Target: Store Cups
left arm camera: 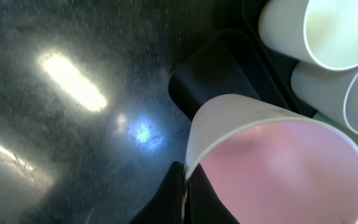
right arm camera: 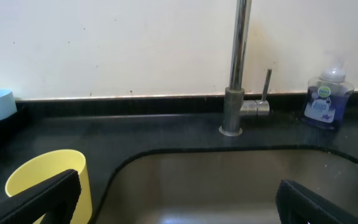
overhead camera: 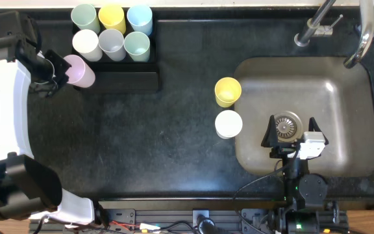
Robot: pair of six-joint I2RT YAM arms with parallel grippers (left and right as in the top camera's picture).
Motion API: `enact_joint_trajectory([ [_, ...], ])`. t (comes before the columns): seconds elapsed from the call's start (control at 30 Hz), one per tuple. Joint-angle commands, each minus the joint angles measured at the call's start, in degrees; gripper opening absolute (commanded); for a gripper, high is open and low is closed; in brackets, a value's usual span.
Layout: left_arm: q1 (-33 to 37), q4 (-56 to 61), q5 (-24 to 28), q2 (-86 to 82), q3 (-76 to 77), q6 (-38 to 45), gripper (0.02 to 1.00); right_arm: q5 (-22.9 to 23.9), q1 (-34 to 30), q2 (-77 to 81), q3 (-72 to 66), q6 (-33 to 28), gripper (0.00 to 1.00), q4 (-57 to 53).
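Note:
My left gripper (overhead camera: 62, 69) is shut on the rim of a pink cup (overhead camera: 80, 71), held tilted at the front left corner of a black tray (overhead camera: 135, 81). The left wrist view shows the pink cup (left arm camera: 278, 162) with its wall pinched between my fingers (left arm camera: 178, 190), just above the tray's corner (left arm camera: 210, 81). Several cups stand in the tray, among them a white one (overhead camera: 86, 43) and a yellow one (overhead camera: 112, 17). A yellow cup (overhead camera: 227, 91) and a white cup (overhead camera: 228, 123) stand on the counter left of the sink. My right gripper (overhead camera: 292, 134) hangs open over the sink.
The steel sink (overhead camera: 343, 84) takes up the right side, with a faucet (right arm camera: 235, 93) and a soap bottle (right arm camera: 325, 99) behind it. From the right wrist view, the yellow cup (right arm camera: 48, 177) stands close to one finger. Dark counter (overhead camera: 141, 149) stretches between tray and sink.

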Motion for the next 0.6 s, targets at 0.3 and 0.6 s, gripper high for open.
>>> enact_joint_trajectory([
  [0.3, -0.9, 5.11, -3.41, 3.08, -0.74, -3.41, 0.036, -0.39, -0.28, -0.48, -0.76, 0.24, 0.998, 0.26],
  [0.6, -0.92, 6.62, -4.42, 4.83, -0.74, -3.45, 0.036, -0.39, -0.28, -0.48, -0.76, 0.24, 0.998, 0.28],
])
